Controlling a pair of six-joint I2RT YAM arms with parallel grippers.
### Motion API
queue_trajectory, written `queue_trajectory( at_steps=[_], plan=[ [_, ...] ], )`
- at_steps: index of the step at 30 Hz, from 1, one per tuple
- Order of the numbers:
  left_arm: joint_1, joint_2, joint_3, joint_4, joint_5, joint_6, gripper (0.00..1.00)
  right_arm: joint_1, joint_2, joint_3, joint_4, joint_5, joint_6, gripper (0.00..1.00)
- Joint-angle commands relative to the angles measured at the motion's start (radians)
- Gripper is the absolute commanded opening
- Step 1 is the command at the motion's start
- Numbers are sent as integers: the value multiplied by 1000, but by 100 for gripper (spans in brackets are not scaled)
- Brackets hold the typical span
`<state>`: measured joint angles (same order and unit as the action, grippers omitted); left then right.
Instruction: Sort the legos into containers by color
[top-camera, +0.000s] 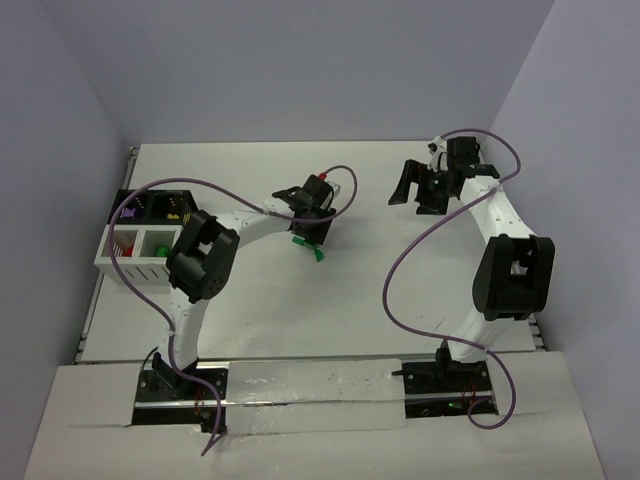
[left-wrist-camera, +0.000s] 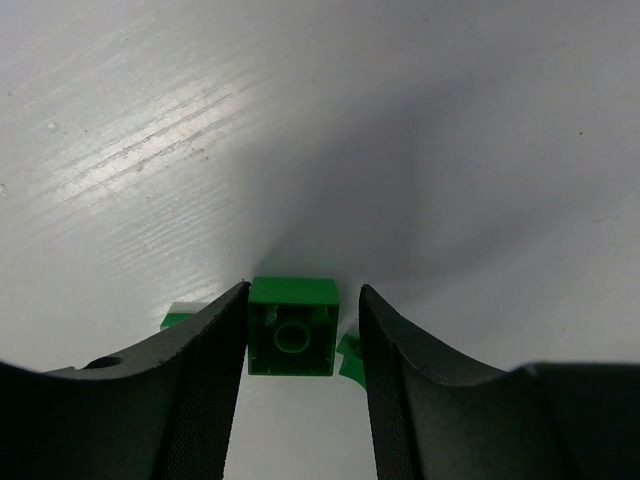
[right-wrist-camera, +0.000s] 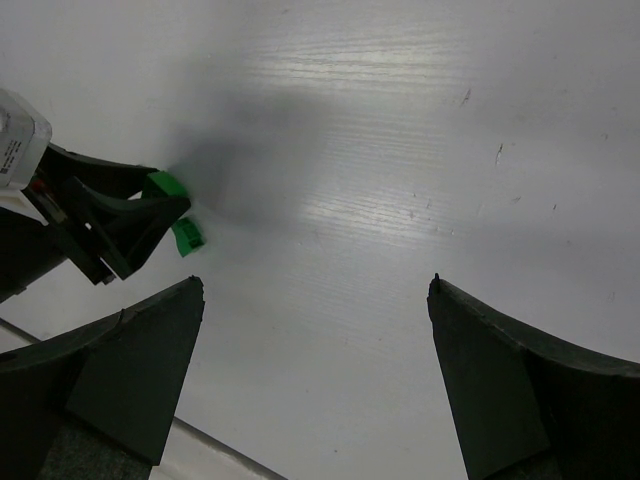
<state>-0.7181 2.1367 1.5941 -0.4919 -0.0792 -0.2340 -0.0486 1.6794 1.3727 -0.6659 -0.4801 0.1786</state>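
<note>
While L tool (left-wrist-camera: 303, 287) straddles green brick (left-wrist-camera: 292, 326) on mid tabletop (left-wrist-camera: 420, 120), jaws part-open, not yet clamped; R tool (right-wrist-camera: 315, 285) wide open, empty. Red pc (top-camera: 126, 241) in box (top-camera: 128, 267), purple pc (top-camera: 128, 212) in tray (top-camera: 122, 196): prob. sorted. Green brick + bits (left-wrist-camera: 348, 358) beside it left.

Two end effectors: left (left-wrist-camera: 303, 290), right (right-wrist-camera: 315, 280). One white box (top-camera: 135, 268), one black tray (top-camera: 128, 198). Three green legos (left-wrist-camera: 292, 325) on table (top-camera: 400, 280).

The left arm (top-camera: 245, 225) is arching forward and toward the middle, its end effector (top-camera: 308, 232) pointing down at a slant with the fingers (left-wrist-camera: 200, 380) standing partly apart. The right arm (top-camera: 495, 215) is bending at the elbow and angling leftward, its end effector (top-camera: 418, 195) holding its fingers spread wide.
</note>
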Motion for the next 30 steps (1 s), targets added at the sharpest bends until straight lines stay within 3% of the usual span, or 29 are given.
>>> queue_trajectory(
  at_steps=[1,4,13,18,22,23,26,30],
  plan=[
    [-9,2,-5,-8,18,-14,51,1,-28,2,25,-6,3,100],
    [-9,-9,-6,-6,10,-10,44,1,-28,-1,27,-5,5,100],
    [-2,-165,25,-24,-42,83,1,2,-13,24,25,-27,17,100],
    [97,-402,-33,-36,46,124,0,10,-22,22,29,-48,13,100],
    [346,-626,-135,-76,193,102,0,34,-29,12,37,-39,-3,100],
    [350,-664,-155,-83,196,101,0,39,-30,12,37,-38,-5,100],
    [594,-825,-242,-100,288,93,0,44,-27,11,43,-28,-7,100],
    [800,-894,-334,-148,362,150,0,74,-6,21,40,-32,-4,100]
  ],
)
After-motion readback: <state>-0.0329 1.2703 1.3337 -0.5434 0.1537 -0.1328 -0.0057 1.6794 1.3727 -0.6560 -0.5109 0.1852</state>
